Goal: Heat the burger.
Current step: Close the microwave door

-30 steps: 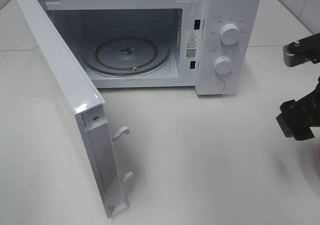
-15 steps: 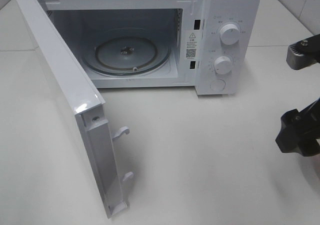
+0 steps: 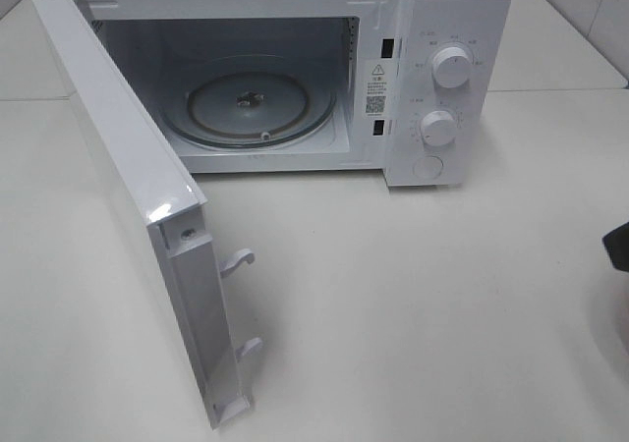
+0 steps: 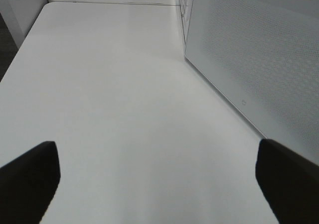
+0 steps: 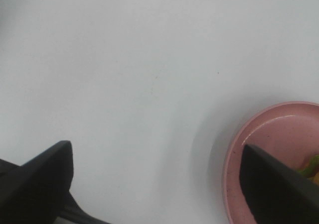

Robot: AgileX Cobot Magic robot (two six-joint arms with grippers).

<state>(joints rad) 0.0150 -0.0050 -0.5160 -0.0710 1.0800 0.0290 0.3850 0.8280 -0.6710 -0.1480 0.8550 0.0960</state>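
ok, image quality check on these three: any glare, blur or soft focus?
Exterior high: sharp, even light, glare streak on the microwave door edge, reflections on the glass turntable. Left wrist: fingertips blurred dark, table soft. Right wrist: whole view soft; pink plate fuzzy, casting a soft shadow on the table.

Test bench: microwave (image 3: pixel 295 79) on white table (image 3: pixel 413 295)
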